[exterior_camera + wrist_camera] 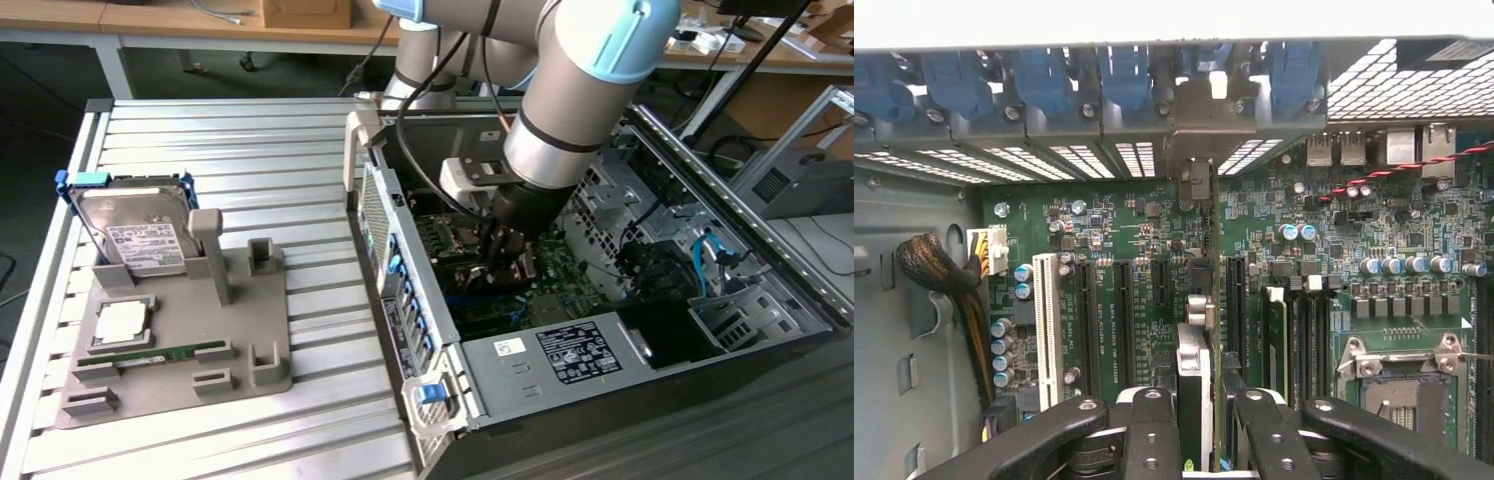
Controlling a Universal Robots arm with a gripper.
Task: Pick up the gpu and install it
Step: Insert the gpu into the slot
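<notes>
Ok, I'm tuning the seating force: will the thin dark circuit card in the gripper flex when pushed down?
Probably stiff edgewise: the thin dark circuit card stands straight, edge-on, in the gripper. Being thin, it would likely bend or tip under a sideways push.

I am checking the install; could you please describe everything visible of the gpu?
The gpu shows edge-on in the wrist view: a thin dark board standing on edge, square to the green motherboard, among the black expansion slots. Its silver metal bracket sits among the blue latches. A silvery block sits on one face near the fingers, which flank it on both sides and appear to grip it. Whether it is fully seated cannot be told.
</notes>
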